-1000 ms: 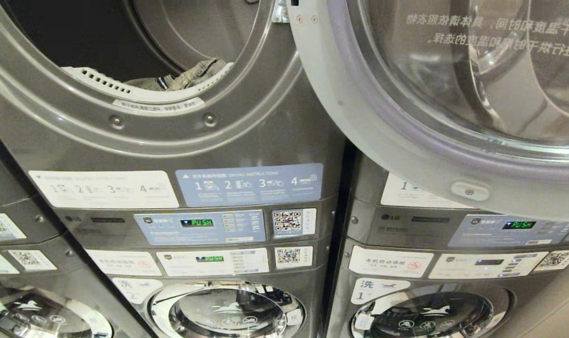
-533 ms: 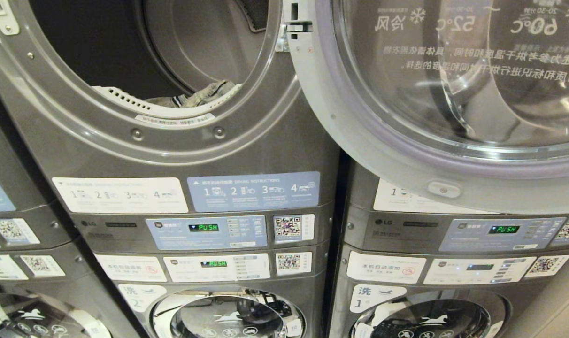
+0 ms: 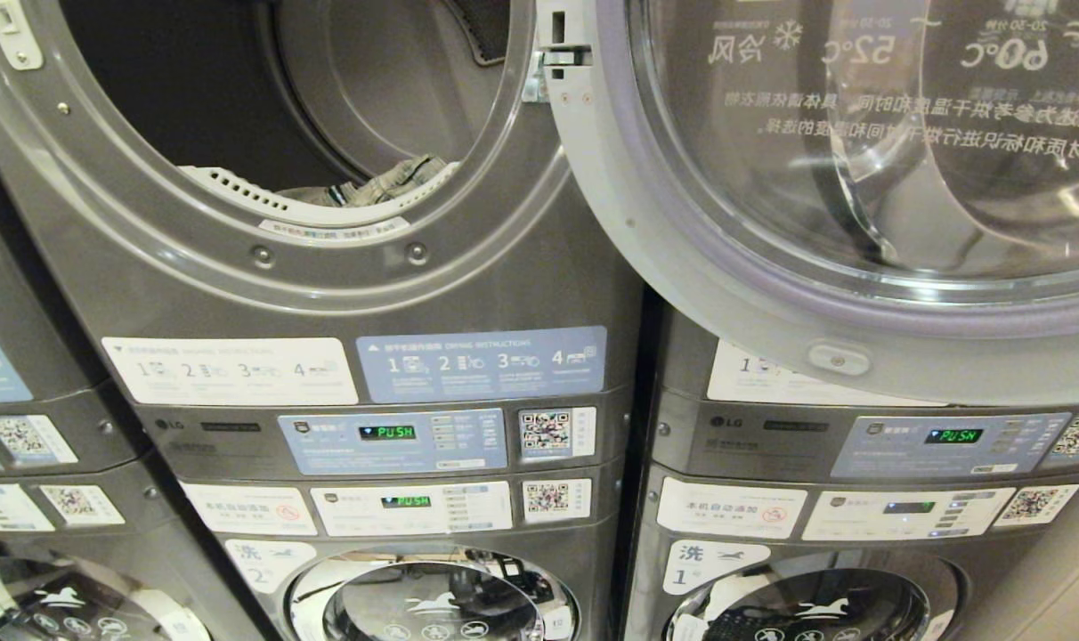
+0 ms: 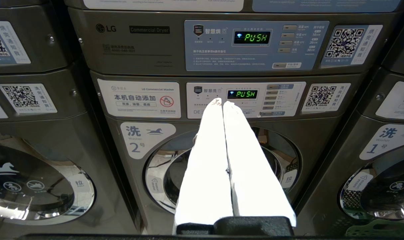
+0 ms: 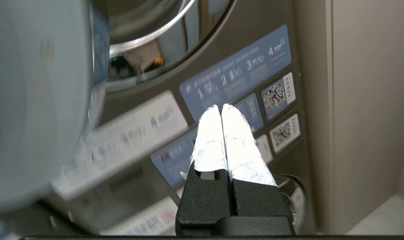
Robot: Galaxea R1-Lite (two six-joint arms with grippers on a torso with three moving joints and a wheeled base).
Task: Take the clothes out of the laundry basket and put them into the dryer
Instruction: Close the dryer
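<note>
The dryer (image 3: 326, 267) stands at upper left with its round mouth open. A grey-green bundle of clothes (image 3: 375, 189) lies inside, just behind the mouth's lower rim. Its glass door (image 3: 771, 267) hangs open to the right. Neither gripper shows in the head view. My left gripper (image 4: 222, 102) is shut and empty, pointing at the washer's control panel (image 4: 245, 100) below the dryer. My right gripper (image 5: 221, 107) is also shut and empty, in front of the blue instruction panel (image 5: 235, 73) of the right-hand machine, beside the open door (image 5: 38, 100). A strip of green lattice (image 4: 378, 230), seemingly the laundry basket, shows low down.
Stacked grey machines fill the view, with another stack (image 3: 860, 499) to the right and a third (image 3: 32, 427) to the left. Washer portholes (image 3: 433, 596) sit below. The open door overhangs the right stack. A beige wall (image 5: 372, 116) bounds the far right.
The whole head view has slid downward, so the camera has moved and more of the dryer's mouth and door shows. The clothes inside lie as before.
</note>
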